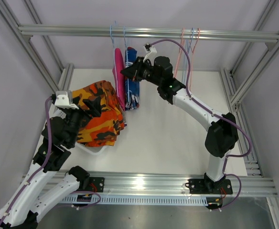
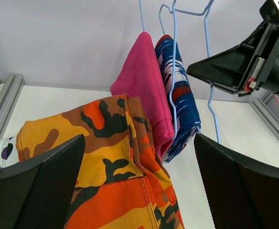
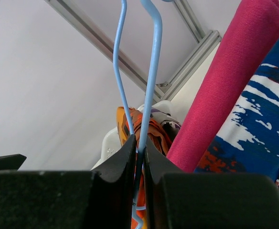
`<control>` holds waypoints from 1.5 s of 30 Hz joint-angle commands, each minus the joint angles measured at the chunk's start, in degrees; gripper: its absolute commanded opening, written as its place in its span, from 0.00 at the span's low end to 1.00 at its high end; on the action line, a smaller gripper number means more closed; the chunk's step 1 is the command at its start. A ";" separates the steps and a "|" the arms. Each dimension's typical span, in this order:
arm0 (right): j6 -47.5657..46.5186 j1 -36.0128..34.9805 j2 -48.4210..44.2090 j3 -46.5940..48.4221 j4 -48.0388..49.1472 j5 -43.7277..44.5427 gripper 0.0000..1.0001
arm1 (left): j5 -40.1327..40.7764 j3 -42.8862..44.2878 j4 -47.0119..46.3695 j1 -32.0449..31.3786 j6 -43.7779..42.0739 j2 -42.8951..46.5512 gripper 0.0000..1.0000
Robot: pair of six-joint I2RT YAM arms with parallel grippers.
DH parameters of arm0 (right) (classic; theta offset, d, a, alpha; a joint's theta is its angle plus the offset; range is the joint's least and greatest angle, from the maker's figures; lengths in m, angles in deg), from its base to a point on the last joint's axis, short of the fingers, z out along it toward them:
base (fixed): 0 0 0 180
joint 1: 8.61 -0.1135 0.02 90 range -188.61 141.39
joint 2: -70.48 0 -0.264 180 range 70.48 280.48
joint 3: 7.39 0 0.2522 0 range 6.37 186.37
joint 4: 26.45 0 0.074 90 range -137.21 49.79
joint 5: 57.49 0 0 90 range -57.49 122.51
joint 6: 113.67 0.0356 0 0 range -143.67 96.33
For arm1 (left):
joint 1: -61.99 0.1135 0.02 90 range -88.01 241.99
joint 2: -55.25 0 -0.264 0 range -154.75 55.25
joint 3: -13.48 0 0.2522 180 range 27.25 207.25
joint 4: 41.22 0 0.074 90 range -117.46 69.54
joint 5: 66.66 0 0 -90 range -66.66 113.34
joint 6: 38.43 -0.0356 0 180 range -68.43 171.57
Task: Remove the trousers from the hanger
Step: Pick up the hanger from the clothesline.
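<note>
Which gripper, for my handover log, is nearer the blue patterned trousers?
Right. The right gripper pinches the blue hanger wire beside the blue patterned trousers; the left gripper hangs open by the orange trousers.

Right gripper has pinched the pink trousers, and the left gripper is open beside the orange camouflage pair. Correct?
Not quite. The right gripper is shut on the light blue hanger wire, not the pink trousers, which hang beside it; the right wrist view shows the wire between its fingers. The left gripper is open beside the orange camouflage trousers, as you said.
</note>
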 commanded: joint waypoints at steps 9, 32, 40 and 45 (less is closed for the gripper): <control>0.94 -0.28 -7.55 -1.99 7.62 0.50 0.00 | -1.27 -0.18 -1.16 -0.47 0.42 -0.08 0.99; 1.73 0.16 -10.54 1.87 8.06 2.52 0.00 | -1.53 -0.27 -1.16 -0.64 0.59 -0.08 0.99; 2.26 0.16 -10.19 3.36 8.85 3.31 0.00 | -1.45 -0.18 -1.16 -0.73 0.59 -0.08 0.99; 2.87 -0.01 -10.28 3.28 9.90 4.10 0.00 | -1.36 -0.27 -1.16 -0.73 0.50 0.01 0.99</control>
